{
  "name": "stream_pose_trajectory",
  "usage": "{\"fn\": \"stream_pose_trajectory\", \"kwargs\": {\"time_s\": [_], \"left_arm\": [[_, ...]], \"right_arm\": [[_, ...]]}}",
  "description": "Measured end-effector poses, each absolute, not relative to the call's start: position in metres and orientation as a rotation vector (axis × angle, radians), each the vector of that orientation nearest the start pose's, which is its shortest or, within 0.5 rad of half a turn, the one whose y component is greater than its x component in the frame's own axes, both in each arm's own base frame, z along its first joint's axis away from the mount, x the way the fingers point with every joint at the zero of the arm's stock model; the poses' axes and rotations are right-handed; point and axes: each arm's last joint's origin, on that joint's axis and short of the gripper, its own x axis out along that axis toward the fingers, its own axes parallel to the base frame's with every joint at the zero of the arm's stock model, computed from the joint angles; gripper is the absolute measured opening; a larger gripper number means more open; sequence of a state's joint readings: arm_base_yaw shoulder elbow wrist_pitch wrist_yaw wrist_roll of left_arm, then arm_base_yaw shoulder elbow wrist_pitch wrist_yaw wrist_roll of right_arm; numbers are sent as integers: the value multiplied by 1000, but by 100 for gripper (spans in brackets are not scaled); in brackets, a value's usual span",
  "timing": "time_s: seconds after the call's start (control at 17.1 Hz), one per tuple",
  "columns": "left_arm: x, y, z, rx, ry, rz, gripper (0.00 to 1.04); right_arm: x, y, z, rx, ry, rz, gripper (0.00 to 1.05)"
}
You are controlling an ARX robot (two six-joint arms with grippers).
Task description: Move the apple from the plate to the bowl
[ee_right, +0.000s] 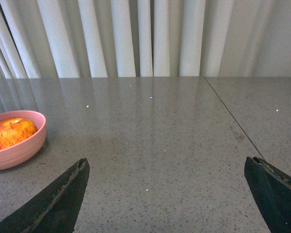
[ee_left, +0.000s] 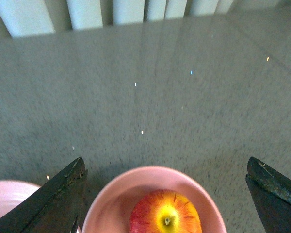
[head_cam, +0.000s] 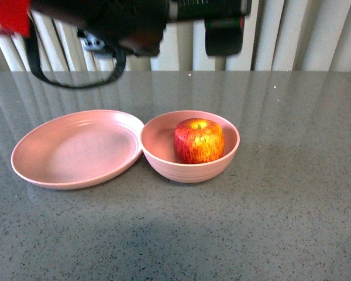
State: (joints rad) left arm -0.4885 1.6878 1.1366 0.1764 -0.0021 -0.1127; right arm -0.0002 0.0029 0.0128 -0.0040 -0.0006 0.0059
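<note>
We note the left gripper (ee_left: 167, 194) spread wide above the bowl (ee_left: 111, 201), its dark fingers (ee_left: 58, 199) flanking the rim and holding nothing. The right gripper (ee_right: 167, 194) is likewise wide open and empty, hanging over bare grey table (ee_right: 174, 136) beside the bowl. We record the apple (head_cam: 199, 140) sitting upright inside the bowl, stem dimple up. The plate (head_cam: 76, 147) lies to the bowl's left, rims touching.
</note>
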Motion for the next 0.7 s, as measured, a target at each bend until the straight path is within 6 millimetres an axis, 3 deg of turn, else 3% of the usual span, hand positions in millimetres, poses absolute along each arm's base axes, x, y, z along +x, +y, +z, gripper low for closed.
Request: {"fn": "stream_pose_trajectory", "kwargs": {"time_s": [0.12,0.29,0.35,0.47,0.7], "left_arm": [[329,-157,283,-61,273,-409,98],[310,-110,304,-95,166,-291,98],[296,-87,311,-89,29,-140,89],[257,-48,297,-51,-65,13,66],[217,-29,232,-13,27,-6,21]], "right_arm": [[97,0,167,6,-6,0,98],[97,0,167,6,-6,0,98],[97,0,167,6,-6,0,98],[97,0,167,6,-5,0,98],[97,0,167,6,-5,0,98]]}}
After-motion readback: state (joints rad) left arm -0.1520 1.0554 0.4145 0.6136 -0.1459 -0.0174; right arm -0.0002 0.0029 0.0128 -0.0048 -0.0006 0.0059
